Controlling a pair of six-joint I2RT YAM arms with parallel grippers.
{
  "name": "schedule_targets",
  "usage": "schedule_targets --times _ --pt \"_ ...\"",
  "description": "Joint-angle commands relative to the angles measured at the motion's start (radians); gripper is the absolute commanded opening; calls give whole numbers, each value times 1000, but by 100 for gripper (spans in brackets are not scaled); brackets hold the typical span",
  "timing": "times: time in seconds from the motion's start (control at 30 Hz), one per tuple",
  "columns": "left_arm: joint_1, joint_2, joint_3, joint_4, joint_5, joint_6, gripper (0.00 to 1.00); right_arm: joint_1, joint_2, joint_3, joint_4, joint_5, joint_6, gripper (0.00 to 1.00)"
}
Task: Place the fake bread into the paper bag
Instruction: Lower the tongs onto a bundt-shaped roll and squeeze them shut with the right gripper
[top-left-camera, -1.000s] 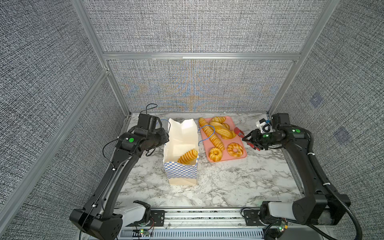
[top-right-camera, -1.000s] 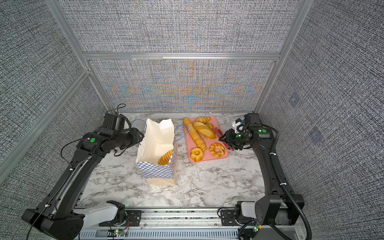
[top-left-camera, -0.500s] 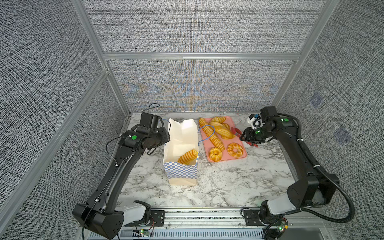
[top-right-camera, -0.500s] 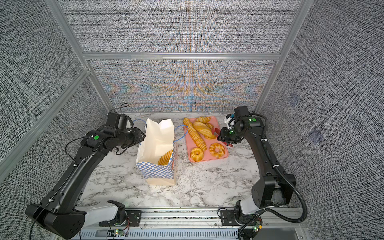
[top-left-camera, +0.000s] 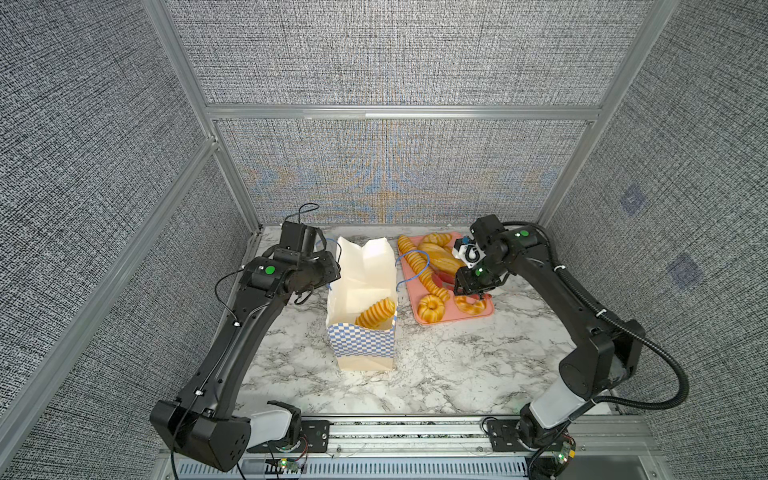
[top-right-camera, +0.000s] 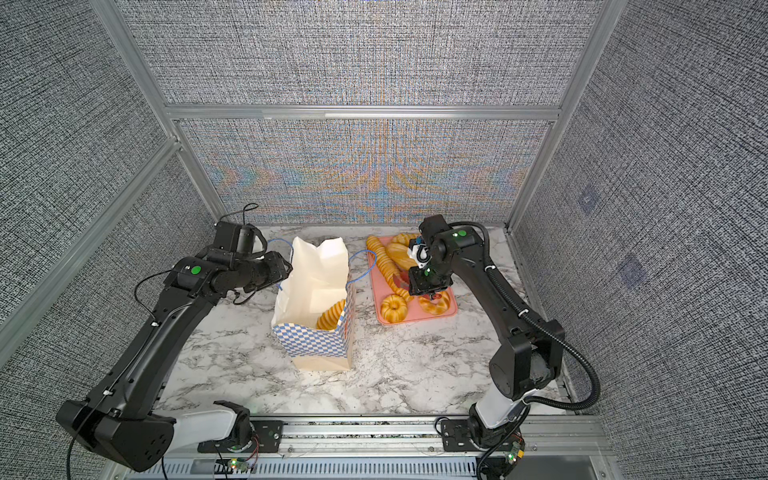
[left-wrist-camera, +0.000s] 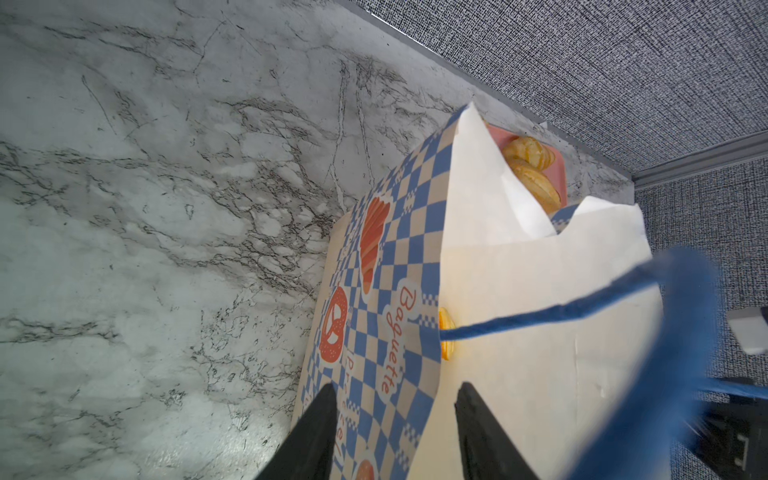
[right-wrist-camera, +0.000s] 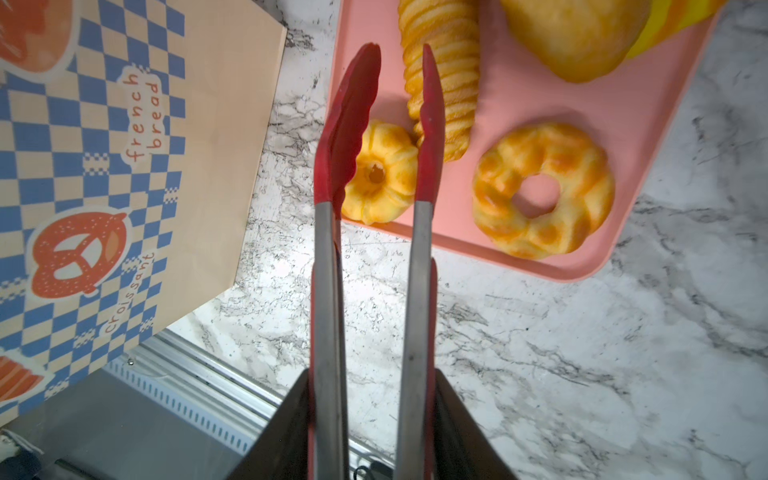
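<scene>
Ok, top views first. Seeing the paper bag (top-left-camera: 361, 345) upright mid-worktop (top-left-camera: 457, 374), mouth open, w/ one ridged piece of the fake bread (top-left-camera: 375, 312) already leaning inside. Finding the rest on the pink tray (top-left-camera: 487, 312) just right of the bag: long baguette (top-left-camera: 419, 266) running front-to-back along the tray's bag side, small ring bun (top-left-camera: 431, 308) at its near end, bigger ring (top-right-camera: 434, 305) beside that. Putting the right end effector (top-left-camera: 469, 291) over the tray's near half, so clearly the closer arm for the next pick. Can't read its grip from up here. Spotting the left end effector (top-left-camera: 331, 274) right at the bag's left wall.

Left wrist next: showing both fingers (left-wrist-camera: 311, 436) spread apart either side of the bag's checkered edge, not pinching anything afaict, w/ the blue cord (left-wrist-camera: 540, 316) blurred across the lens. Can't tell if touching.

Right wrist: clamped on the red tongs (right-wrist-camera: 428, 124), w/ tips apart. Looking past those tips onto the small ring bun, one tip over each flank, baguette's end just beyond. Prob the next grab imo. Needs a drop, a squeeze, then a carry left to the bag. Can't judge tip height tho.
</scene>
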Motion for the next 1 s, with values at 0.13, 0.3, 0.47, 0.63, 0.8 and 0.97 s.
schedule_targets --times 0.13,0.3,0.47,0.63,0.8,0.97 --pt "6 -3 -4 13 8 23 49 17 -76 -76 -88 -34 128 44" --pt "8 11 -4 19 24 27 49 45 -95 -107 -79 -42 178 45" --pt "8 26 2 24 35 28 49 52 -79 -131 -50 -25 203 45" --pt "8 22 3 24 29 28 49 53 -54 -129 -31 -19 206 45" --pt "7 17 -3 20 24 27 49 52 -24 -122 -14 -29 204 46" --pt "9 7 -14 18 18 23 49 53 -4 -123 -11 -17 199 46"
